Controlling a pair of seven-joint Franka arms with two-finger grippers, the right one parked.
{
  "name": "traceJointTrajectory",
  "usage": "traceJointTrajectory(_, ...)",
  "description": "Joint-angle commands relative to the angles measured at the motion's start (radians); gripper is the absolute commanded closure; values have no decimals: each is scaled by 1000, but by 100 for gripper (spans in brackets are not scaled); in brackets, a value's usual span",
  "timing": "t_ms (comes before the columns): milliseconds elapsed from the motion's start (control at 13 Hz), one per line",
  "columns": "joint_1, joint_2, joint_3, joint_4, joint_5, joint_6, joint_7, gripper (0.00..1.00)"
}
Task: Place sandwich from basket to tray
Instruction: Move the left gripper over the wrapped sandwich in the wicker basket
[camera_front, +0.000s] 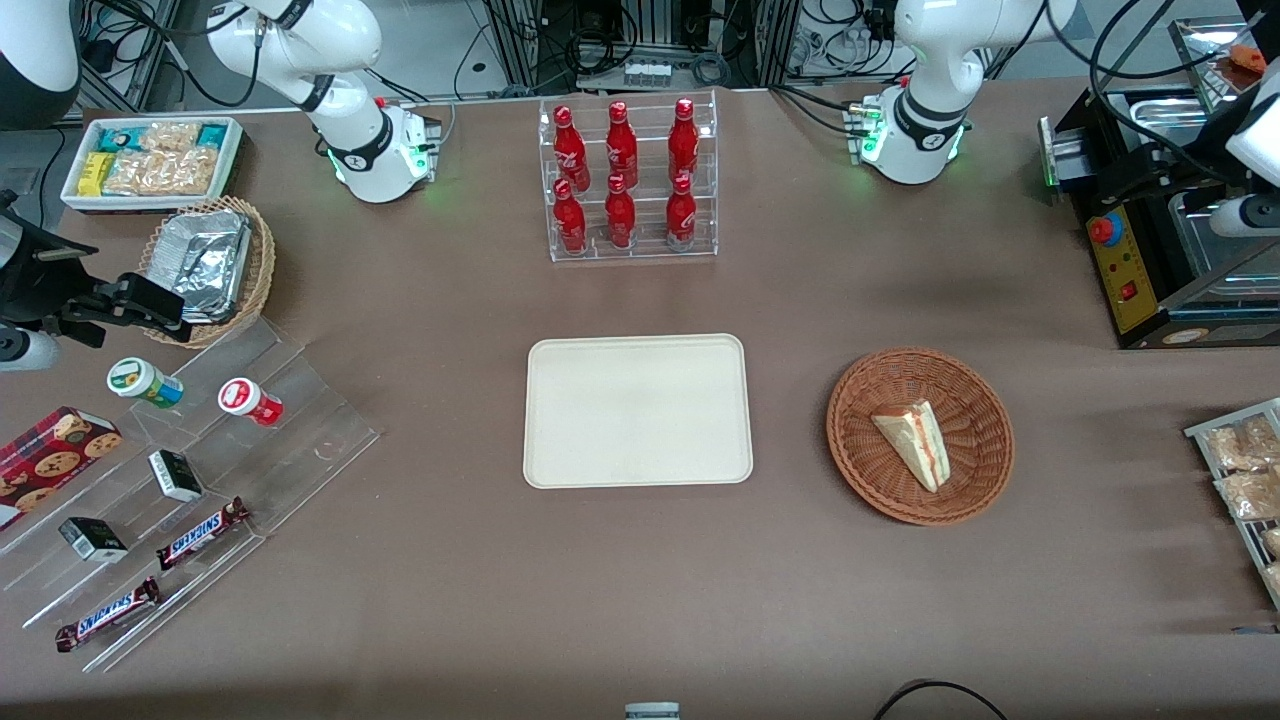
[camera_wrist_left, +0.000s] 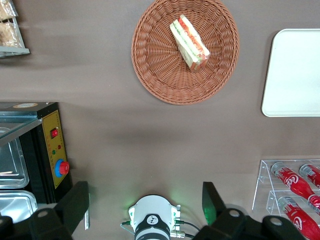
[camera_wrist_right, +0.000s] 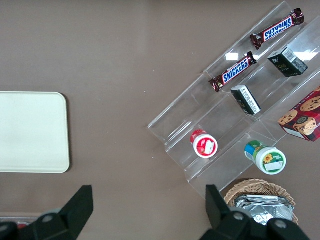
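Observation:
The sandwich (camera_front: 915, 440) (camera_wrist_left: 189, 41) is a pale bread wedge with pink and green filling. It lies in the round reddish-brown basket (camera_front: 860, 450) (camera_wrist_left: 155, 65). The cream tray (camera_front: 637, 410) (camera_wrist_left: 295, 75) lies flat and bare beside the basket, toward the parked arm's end. In the left wrist view my gripper (camera_wrist_left: 145, 192) hangs high over the table. It is in front of its own arm's white base (camera_wrist_left: 152, 222), farther from the front camera than the basket and well apart from it. Its fingers (camera_wrist_left: 80, 197) stand wide open with nothing between them.
A clear rack of red bottles (camera_front: 630, 180) (camera_wrist_left: 292, 190) stands farther back than the tray. A black machine with a red button (camera_front: 1150, 250) (camera_wrist_left: 50, 145) and a rack of snack packets (camera_front: 1245, 470) sit at the working arm's end. A clear stepped stand of snacks (camera_front: 200, 450) sits at the parked arm's end.

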Motion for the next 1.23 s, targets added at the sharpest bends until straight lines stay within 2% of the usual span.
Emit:
traceJointTrajectory(0, -18, -1, 11, -8, 12, 4, 12, 0)
traceJointTrajectory(231, -16, 59, 13, -31, 30, 75, 5, 0)
traceJointTrajectory(462, -9, 74, 17, -197, 50, 287, -56, 0)
traceJointTrajectory(769, -26, 111, 11, -386, 50, 574, -344, 0)
traceJointTrajectory(923, -85, 180, 10, -422, 50, 692, -510, 0)
traceJointTrajectory(1154, -147, 249, 10, -443, 50, 809, -639, 0)
